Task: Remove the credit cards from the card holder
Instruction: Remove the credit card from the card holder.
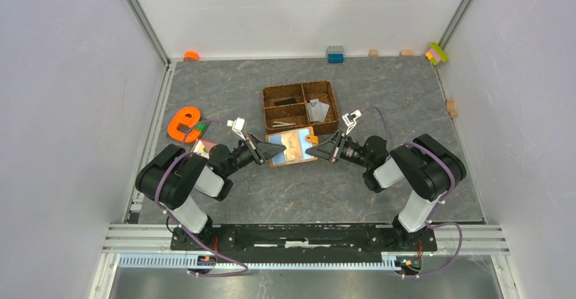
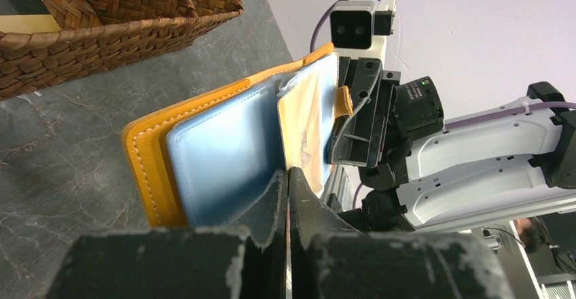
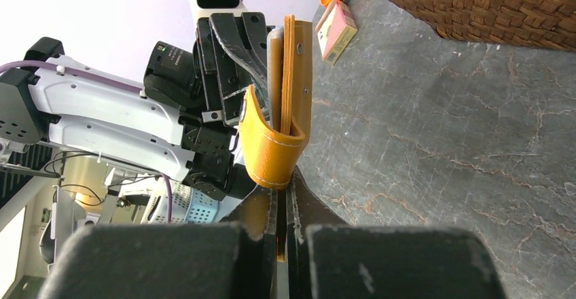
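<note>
Left wrist view suggests a light, soft-sided thing. The card holder (image 2: 217, 156) probably bends at its fold and gives under a pinch, while the beige credit card (image 2: 302, 129) in its slot looks thin, stiff and slick. The card is best taken by its exposed edge and slid out along the slot, with the holder braced at the other end. The holder lies open between the two claws. The left claw (image 2: 286, 180) has its fingers pressed together on the card's edge. The right claw (image 3: 285, 190) is likewise closed on the opposite end, just under the curled snap tab (image 3: 268, 149). The holder hangs clear of the table. It is orange-tan with pale stitching and a smooth blue-grey lining. The woven tray (image 2: 102, 34) sits beyond the left claw.
</note>
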